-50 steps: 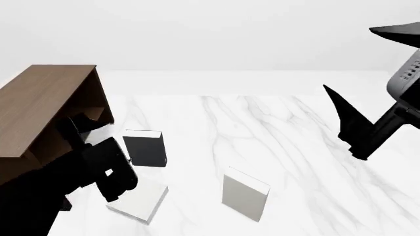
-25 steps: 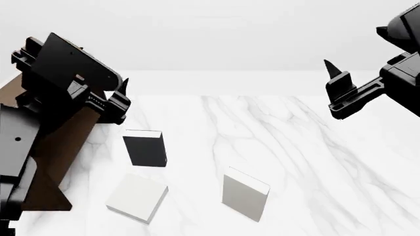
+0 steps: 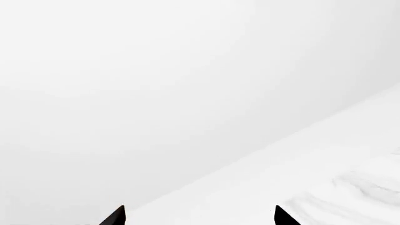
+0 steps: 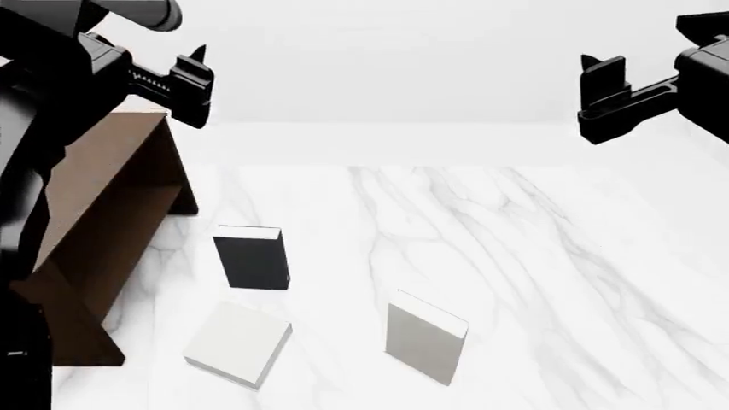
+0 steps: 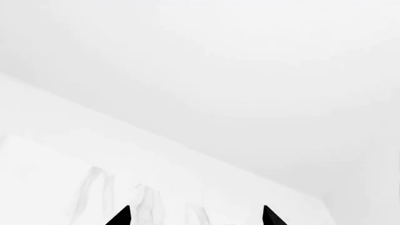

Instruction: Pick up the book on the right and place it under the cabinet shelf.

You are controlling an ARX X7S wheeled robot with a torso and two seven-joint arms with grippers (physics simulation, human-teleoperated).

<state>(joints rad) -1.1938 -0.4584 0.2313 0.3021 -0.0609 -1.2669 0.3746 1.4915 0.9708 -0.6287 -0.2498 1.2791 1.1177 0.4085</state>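
The book (image 4: 425,337) stands on my marble table (image 4: 547,256) with two other books and the cabinet; left gripper (image 4: 194,85) and right gripper (image 4: 600,85) both spread, raised high.

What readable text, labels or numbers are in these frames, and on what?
None. The dark book, the two pale books, the cabinet and the marble table carry no lettering. Both wrist views show only fingertips and blank white surfaces.
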